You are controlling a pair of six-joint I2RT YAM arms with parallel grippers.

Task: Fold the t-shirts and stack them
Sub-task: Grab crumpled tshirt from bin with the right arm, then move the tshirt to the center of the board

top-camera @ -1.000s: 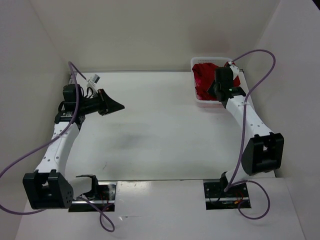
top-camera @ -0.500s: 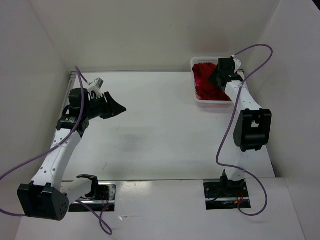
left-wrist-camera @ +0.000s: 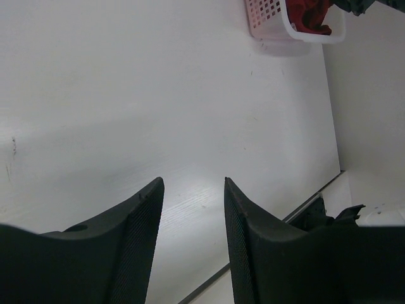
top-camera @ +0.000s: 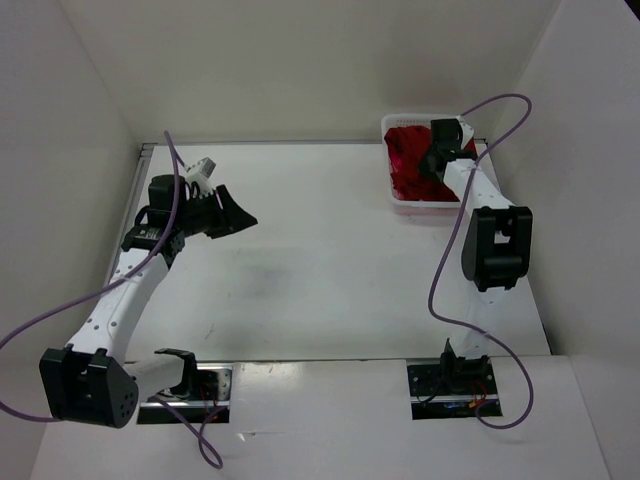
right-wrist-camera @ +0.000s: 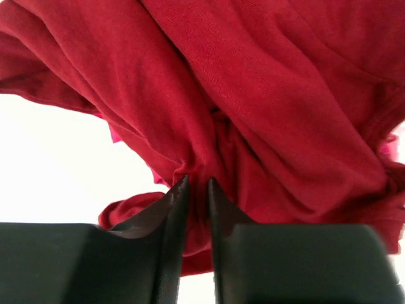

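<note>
That dark red cloth t-shirt [right-wrist-camera: 266, 95] looks soft and matt. The white plastic lattice basket [left-wrist-camera: 269, 19] around it is smooth, faintly glossy.

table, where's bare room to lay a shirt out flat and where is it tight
The widest bare patch is the middle of the table, bordered by the open left gripper on the left, the basket at the far right and the near edge in front. Crowded: the basket corner, where the right gripper pinches the dark red t-shirt.
</note>
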